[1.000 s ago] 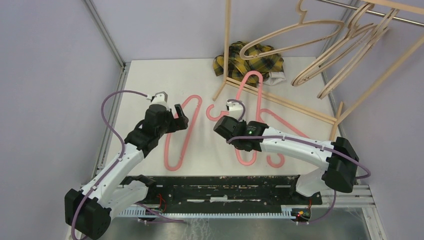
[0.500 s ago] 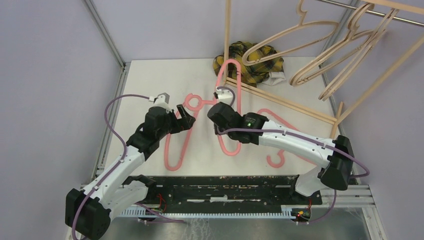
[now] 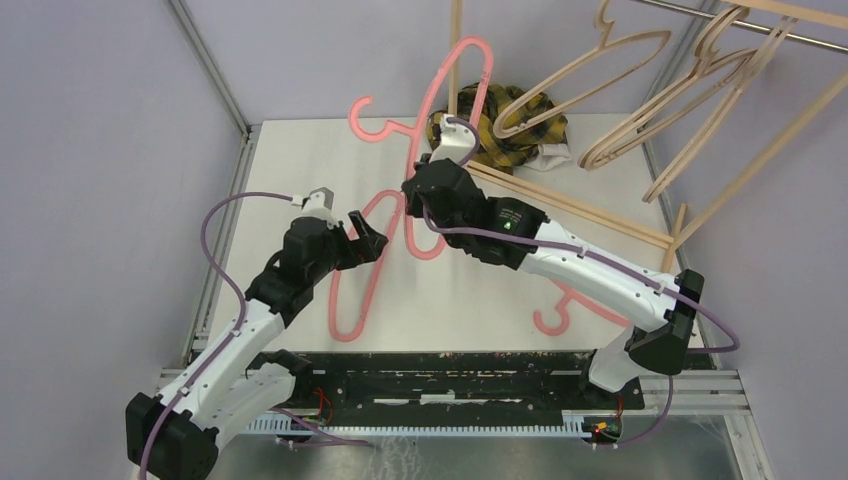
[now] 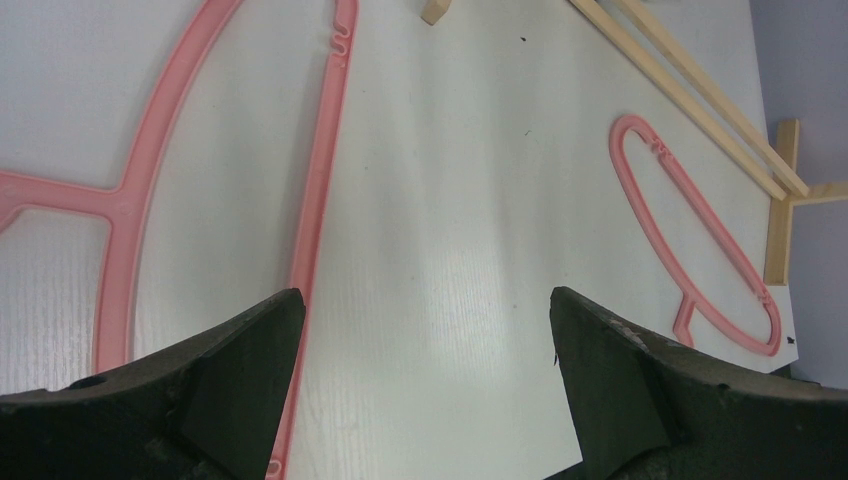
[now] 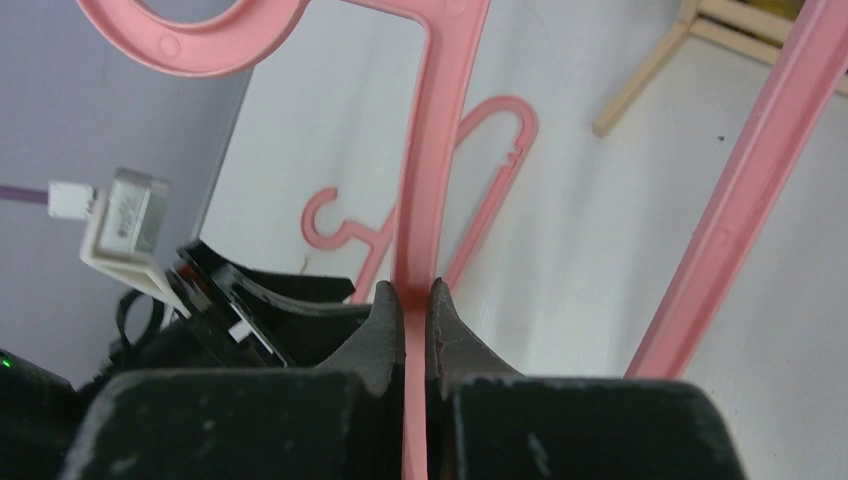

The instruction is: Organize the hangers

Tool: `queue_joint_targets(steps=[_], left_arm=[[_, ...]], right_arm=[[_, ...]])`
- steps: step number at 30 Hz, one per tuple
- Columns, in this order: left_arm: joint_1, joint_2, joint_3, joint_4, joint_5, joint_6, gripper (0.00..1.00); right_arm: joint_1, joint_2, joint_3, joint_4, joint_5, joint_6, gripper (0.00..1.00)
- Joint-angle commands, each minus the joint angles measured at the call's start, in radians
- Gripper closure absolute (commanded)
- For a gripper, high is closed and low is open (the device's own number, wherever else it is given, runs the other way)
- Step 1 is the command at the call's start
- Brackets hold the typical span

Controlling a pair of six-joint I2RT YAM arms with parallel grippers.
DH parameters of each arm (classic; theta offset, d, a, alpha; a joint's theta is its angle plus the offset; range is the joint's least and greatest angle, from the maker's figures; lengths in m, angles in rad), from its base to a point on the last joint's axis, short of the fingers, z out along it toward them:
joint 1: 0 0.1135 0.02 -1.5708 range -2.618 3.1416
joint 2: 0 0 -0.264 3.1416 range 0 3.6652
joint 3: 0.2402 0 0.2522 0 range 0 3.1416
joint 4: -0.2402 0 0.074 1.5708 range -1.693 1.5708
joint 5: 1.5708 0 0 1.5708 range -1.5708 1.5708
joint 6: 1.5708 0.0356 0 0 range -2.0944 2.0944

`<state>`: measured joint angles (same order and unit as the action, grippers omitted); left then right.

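My right gripper [image 3: 428, 178] is shut on the long side bar of a pink hanger [image 3: 462, 62] and holds it in the air over the table's far middle, hook [image 3: 366, 116] pointing left. In the right wrist view the jaws [image 5: 417, 295] clamp its pink side bar. My left gripper [image 3: 366, 234] is open and empty, just over a second pink hanger [image 3: 358, 290] lying flat; that hanger's bar [image 4: 320, 180] runs beside the left finger [image 4: 250, 370]. A third pink hanger [image 3: 556, 316] lies partly under the right arm. Several tan hangers [image 3: 700, 90] hang on the rail.
The wooden rack frame [image 3: 570, 205] stands at the back right, its base rails on the table [image 4: 690, 90]. A yellow-black plaid cloth [image 3: 520, 120] lies behind it. Pale lavender walls enclose the table on the left and back.
My right arm has lifted its pink hanger off the table and carried it up and toward the far left. The left gripper has stayed open, almost in place.
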<state>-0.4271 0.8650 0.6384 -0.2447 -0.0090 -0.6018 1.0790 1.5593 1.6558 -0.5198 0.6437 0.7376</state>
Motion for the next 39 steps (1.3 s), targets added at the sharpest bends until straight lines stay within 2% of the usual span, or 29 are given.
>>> queue_joint_targets(steps=[1,11,22,39], left_arm=[[0.001,-0.029,0.045,-0.002,-0.02,0.013,0.01],[0.001,-0.056,0.057,-0.047,-0.045,0.036,0.01],[0.001,-0.033,0.067,-0.057,-0.059,0.048,0.01],[0.001,-0.024,0.061,-0.065,-0.067,0.047,0.01]], right_arm=[[-0.028,0.034,0.124,0.102,0.108,-0.059,0.99],[-0.175,0.08,0.252,0.176,0.099,-0.066,0.99],[-0.354,0.043,0.223,0.308,-0.022,-0.025,0.99],[-0.5,0.018,0.163,0.389,-0.076,0.035,0.99]])
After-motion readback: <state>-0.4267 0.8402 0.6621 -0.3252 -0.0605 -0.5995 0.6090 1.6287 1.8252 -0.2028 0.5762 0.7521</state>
